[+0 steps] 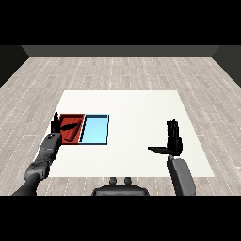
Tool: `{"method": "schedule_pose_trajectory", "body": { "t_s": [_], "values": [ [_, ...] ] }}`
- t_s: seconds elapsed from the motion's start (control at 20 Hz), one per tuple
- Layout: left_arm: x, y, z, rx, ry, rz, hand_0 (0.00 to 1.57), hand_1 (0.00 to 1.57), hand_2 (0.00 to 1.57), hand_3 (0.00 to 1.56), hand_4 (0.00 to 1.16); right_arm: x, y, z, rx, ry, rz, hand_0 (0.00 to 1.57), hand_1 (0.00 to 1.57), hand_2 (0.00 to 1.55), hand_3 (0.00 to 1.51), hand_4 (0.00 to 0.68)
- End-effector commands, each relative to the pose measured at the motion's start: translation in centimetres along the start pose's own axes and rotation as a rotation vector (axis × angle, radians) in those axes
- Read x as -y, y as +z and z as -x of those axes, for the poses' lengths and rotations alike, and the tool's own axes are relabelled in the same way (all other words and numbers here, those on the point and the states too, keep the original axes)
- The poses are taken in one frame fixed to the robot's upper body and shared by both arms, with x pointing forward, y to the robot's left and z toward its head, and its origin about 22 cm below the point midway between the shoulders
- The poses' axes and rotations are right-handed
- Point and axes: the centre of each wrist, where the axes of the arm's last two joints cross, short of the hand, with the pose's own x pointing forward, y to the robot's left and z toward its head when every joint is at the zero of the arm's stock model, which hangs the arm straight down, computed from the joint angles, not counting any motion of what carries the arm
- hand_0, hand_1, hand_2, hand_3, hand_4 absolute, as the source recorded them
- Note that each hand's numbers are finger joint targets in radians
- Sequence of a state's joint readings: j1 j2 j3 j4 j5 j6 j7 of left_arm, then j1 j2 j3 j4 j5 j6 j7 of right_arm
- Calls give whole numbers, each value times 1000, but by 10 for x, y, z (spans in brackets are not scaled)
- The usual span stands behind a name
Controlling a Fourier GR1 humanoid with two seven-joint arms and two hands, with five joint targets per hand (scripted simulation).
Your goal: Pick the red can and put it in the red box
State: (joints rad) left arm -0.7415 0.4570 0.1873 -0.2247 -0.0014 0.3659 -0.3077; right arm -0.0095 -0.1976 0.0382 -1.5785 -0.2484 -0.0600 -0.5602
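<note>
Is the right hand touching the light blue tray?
Apart. The head view shows the right hand over bare white table, well to the right of the light blue tray.

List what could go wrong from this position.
1. A red can lies on its side in the red tray in the head view. It may be knocked by the left hand at the red tray.
2. The left hand's thumb reaches over the red tray; withdrawing might nudge it against the adjoining light blue tray.
3. The right hand hangs open, far from both trays, so it could not help quickly.
</note>
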Motion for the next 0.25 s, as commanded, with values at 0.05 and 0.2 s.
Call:
{"method": "schedule_pose_trajectory", "body": {
  "t_s": [0.05, 0.2],
  "values": [
    [21, -2, -44, 372, 358, -20, 0, 0, 0, 0, 0, 0, 4, 1, -13, -34, -18, 0, 0, 0, 0, 0],
    [26, 7, -39, 511, 440, 50, 0, 0, 0, 0, 0, 0, 3, -9, 4, -45, -33, 0, 0, 0, 0, 0]
  ]
}}
